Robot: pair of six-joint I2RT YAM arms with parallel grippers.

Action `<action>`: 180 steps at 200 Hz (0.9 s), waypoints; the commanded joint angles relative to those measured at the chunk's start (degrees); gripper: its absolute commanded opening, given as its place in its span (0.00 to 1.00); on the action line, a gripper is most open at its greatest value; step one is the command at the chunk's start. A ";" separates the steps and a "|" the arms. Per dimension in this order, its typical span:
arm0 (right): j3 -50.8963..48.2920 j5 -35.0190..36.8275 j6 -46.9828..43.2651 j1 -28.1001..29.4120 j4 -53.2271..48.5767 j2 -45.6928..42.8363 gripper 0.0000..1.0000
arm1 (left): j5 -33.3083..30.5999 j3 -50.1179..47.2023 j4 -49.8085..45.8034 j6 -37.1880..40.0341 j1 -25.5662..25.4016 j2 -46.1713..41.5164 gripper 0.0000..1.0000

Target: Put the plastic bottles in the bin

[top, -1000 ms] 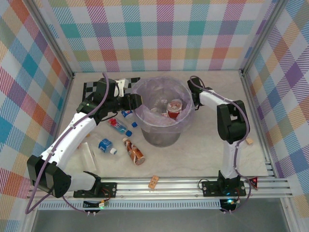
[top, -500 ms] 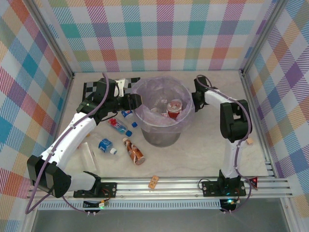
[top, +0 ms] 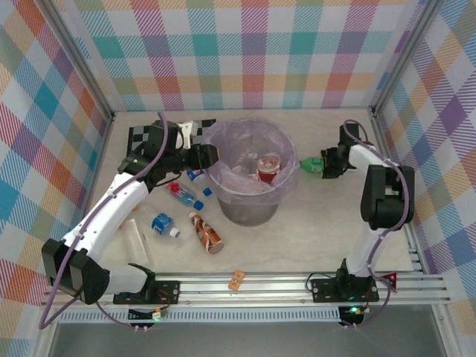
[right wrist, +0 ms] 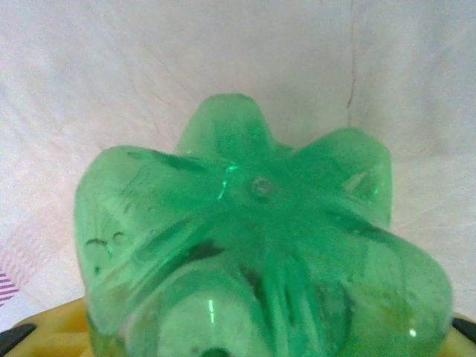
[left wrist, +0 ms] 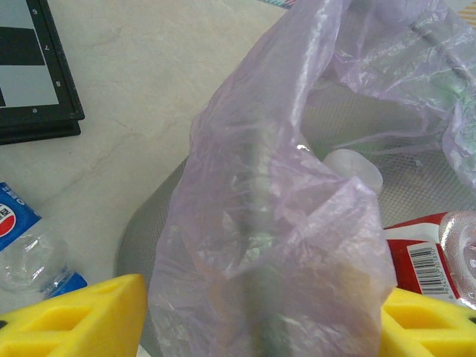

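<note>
Claw on right arm grips green bottle; carry it well above bin rim w/o snagging liner.

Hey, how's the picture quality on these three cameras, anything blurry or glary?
Top external: evenly lit and sharp, with only faint shadows around the bin. Left wrist: the lilac bag is close and soft, with one small glint, while the chequered board looks crisper. Right wrist: the green bottle is so near the lens that it blurs, with tiny highlights.
</note>
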 commanded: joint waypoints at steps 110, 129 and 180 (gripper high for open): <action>22.13 -5.74 -34.14 -0.42 -23.37 -24.14 0.46 | 1.29 1.11 1.08 -0.68 0.64 0.57 0.65; 26.09 -6.48 -36.77 2.88 -24.31 -25.74 0.46 | 1.23 0.81 1.56 -0.86 0.56 0.77 0.65; 39.58 -6.01 -44.52 19.68 -27.95 -19.66 0.46 | 1.50 0.25 2.28 -1.54 0.03 0.42 0.65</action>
